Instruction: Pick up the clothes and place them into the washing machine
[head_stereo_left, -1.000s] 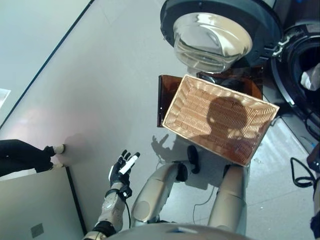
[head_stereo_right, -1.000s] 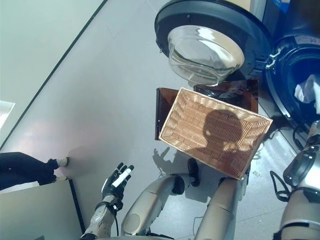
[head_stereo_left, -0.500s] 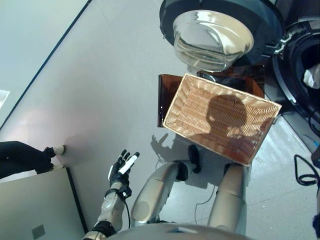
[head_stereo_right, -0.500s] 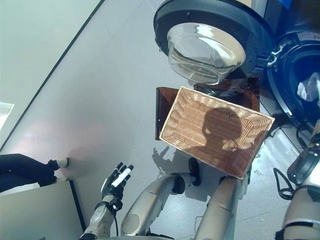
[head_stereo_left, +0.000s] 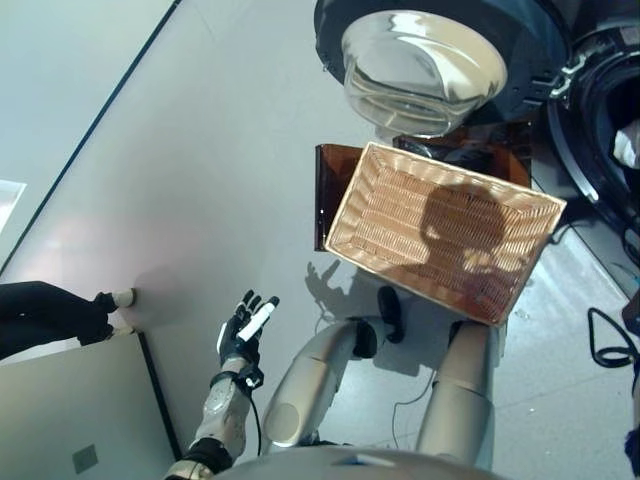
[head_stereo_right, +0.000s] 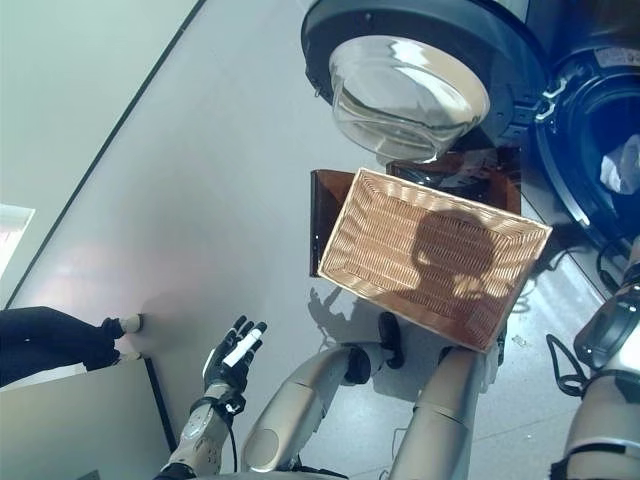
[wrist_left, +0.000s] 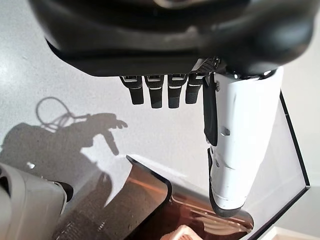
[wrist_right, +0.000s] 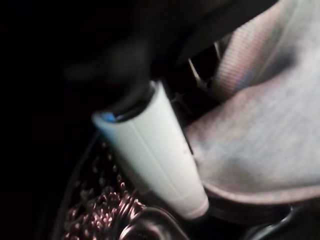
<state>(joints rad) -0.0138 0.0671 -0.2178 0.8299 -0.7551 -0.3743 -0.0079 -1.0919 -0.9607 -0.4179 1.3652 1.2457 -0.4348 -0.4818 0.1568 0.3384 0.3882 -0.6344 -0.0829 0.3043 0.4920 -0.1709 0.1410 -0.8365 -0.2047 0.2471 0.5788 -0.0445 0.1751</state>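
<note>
Inside the washing machine drum (head_stereo_right: 590, 150), the right hand (wrist_right: 150, 155) touches grey clothes (wrist_right: 260, 145); its grip cannot be told. Cloth could snag and drag out on withdrawal. Left hand (head_stereo_left: 243, 330) hangs open.

So the floor (head_stereo_left: 220, 150) here is smooth pale grey, glossy enough to catch shadows, with a dark straight line running diagonally across its far left part. Sitting on it is a dark brown translucent stand (head_stereo_left: 325, 195), and 1 woven wicker basket (head_stereo_left: 440, 235) rests on top of that, tilted at an angle to the stand's edges; nothing is inside the basket. Just beyond it is the washing machine (head_stereo_right: 590, 140), its round glass door (head_stereo_left: 425, 55) swung open over the floor. At the lower left there's a pale flat panel (head_stereo_left: 70, 410) with a dark edge.
</note>
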